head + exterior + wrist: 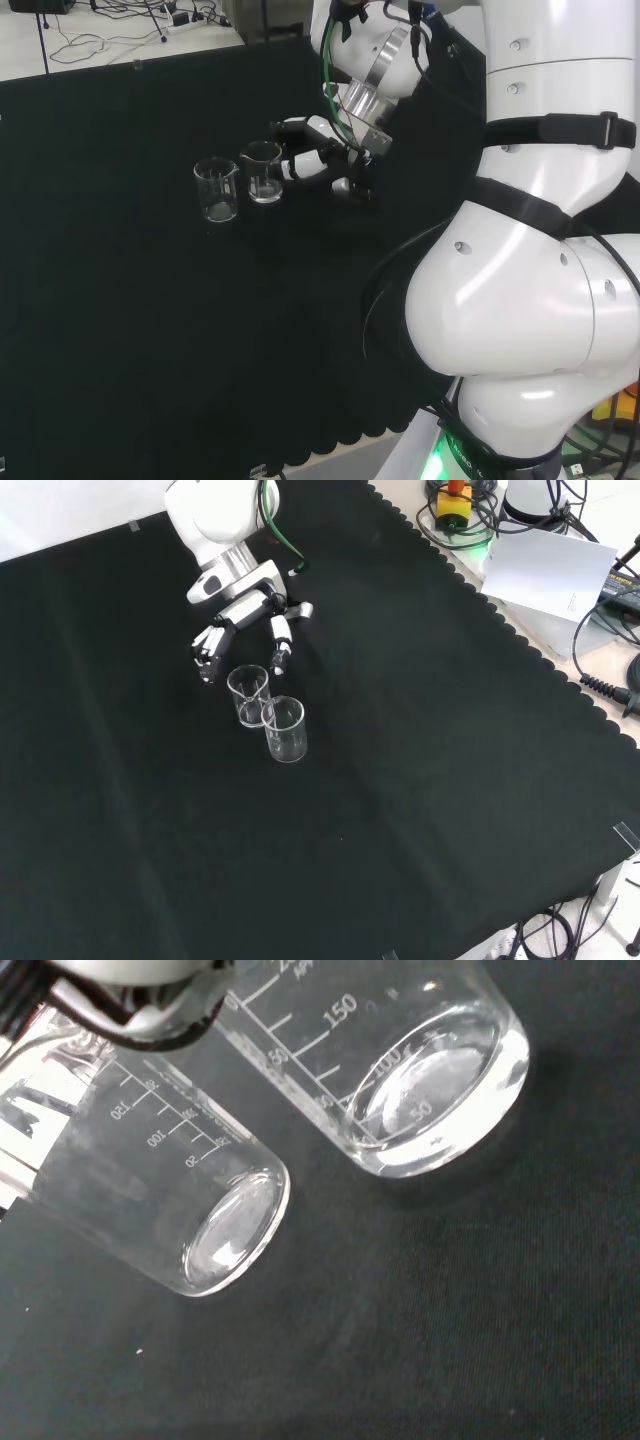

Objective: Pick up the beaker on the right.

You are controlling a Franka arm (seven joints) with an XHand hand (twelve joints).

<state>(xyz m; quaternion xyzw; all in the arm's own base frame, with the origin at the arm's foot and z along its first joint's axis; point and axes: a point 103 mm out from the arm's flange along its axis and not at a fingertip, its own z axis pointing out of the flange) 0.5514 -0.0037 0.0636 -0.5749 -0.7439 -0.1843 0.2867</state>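
Hand (245,620) sits in the upper left of my front view, its fingers (281,640) spread apart either side of the nearer beaker (247,695), clamped on nothing. I see that beaker upright, just beside the second beaker (284,728), on the black cloth (420,780).

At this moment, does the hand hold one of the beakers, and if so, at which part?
Nothing is held yet. The hand is open, its fingers spread toward the nearer beaker without closing on it. The other beaker stands just beyond.
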